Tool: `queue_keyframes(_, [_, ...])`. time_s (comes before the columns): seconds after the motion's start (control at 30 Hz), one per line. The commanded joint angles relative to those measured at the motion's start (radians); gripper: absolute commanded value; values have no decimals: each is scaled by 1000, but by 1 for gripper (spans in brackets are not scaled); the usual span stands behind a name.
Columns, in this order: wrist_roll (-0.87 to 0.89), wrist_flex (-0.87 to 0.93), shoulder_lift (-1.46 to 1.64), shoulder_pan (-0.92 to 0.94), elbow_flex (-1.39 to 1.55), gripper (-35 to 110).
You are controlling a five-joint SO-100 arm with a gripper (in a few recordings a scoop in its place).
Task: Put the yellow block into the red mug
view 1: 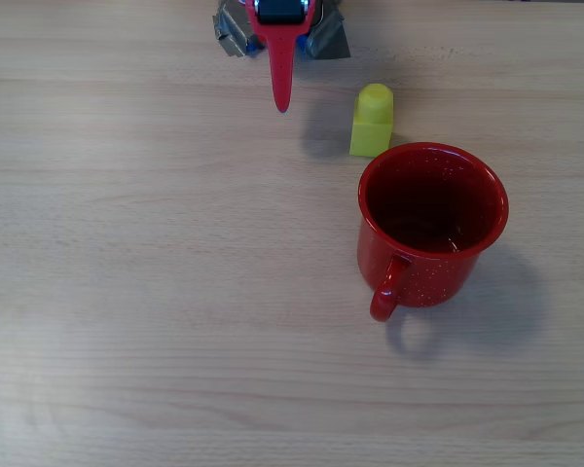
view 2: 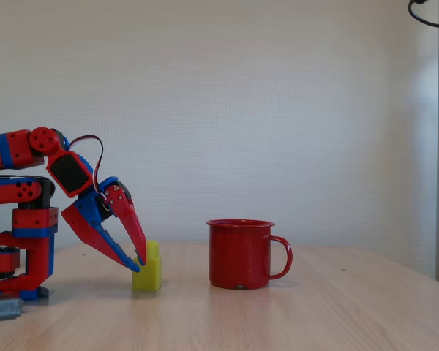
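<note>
While beside red mug (view 1: pixel 431 226), yellow block (view 1: pixel 372 121).

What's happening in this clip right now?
A red and blue robot arm has its gripper low, off to one side of the yellow block, fingers shut. In the fixed view the tips only appear to meet the block's left side. Nothing is lifted: the block sits on the wooden table, close beside the red mug, which stands upright with no block inside.

In the overhead view, the yellow block (view 1: pixel 372 121) was positioned just beside the red mug (view 1: pixel 431 226), toward the table's (view 1: pixel 127 292) top edge.
</note>
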Motion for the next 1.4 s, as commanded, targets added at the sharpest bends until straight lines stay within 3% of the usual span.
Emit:
queue_keyframes(0.0, [3, -20, 17, -15, -9, 0])
queue_keyframes(0.97, [37, 21, -17, -20, -43, 0])
queue_keyframes(1.37, [63, 52, -328, -61, -433, 0])
